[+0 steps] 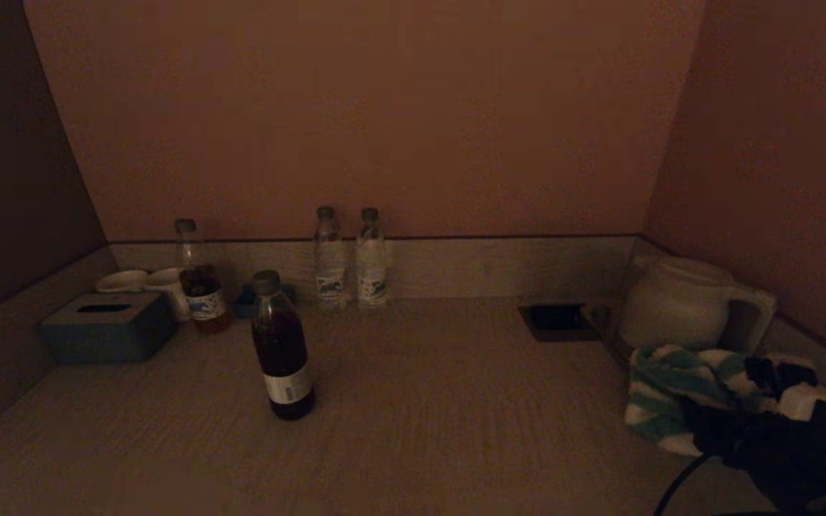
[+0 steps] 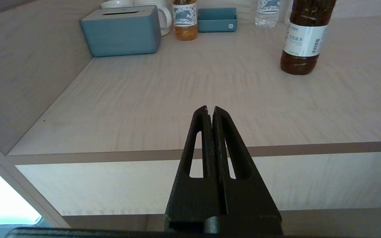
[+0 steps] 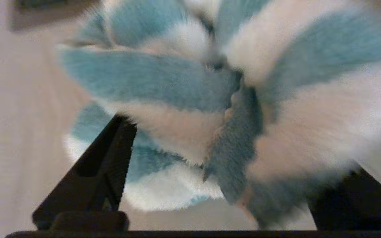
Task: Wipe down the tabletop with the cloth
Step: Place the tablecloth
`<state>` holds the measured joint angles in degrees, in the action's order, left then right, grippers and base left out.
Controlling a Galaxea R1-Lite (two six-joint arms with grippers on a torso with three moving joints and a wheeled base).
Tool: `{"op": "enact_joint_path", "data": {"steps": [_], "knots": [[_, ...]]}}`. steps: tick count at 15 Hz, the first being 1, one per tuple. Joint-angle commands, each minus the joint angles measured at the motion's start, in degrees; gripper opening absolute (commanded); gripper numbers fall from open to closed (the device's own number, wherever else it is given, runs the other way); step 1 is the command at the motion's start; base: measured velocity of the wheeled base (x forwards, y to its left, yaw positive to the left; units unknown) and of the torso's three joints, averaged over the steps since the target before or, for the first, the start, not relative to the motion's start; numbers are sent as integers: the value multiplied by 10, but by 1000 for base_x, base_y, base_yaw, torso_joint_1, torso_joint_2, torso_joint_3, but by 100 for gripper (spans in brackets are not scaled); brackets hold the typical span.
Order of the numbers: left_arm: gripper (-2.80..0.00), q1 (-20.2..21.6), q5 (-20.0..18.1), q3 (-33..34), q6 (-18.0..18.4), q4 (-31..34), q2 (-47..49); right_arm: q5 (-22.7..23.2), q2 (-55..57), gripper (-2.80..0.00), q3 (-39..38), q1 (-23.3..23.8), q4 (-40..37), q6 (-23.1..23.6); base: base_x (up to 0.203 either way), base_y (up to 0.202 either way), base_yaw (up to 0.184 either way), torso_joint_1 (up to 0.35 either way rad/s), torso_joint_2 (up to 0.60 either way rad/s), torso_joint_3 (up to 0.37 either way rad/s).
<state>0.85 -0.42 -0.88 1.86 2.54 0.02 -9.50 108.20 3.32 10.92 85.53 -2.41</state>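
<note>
While the right claw (image 3: 230, 158) gapes, the fluffy teal-and-white cloth (image 3: 184, 86) lies bunched.

Right black two-fingered claw (image 3: 230, 172) low at the near right corner of the head view, fingers (image 3: 101, 172) spread wide apart, black arm and cable trailing behind toward the lower edge. Left black tapered claw (image 2: 210, 110) parked level, fingers (image 2: 198, 138) pressed together tip to tip, nothing between

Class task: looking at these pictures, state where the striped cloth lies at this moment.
In the head view, the cloth lies bunched on the tabletop's right side, just in front of the white kettle, at the right tool.
</note>
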Motion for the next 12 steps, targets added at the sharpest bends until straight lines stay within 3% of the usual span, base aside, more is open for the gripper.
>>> {"op": "enact_joint_path", "data": {"steps": [1,8,12], "knots": [[-280,0,0,0,0,0,1,-1,-51,0,-18,-9,2,1,0,0,0,0,0,0],[-280,0,0,0,0,0,1,29,-187,0,-33,-25,-131,-13,0,0,0,0,0,0],[-280,0,0,0,0,0,1,47,-226,0,-33,-27,-169,-14,0,0,0,0,0,0]]}}
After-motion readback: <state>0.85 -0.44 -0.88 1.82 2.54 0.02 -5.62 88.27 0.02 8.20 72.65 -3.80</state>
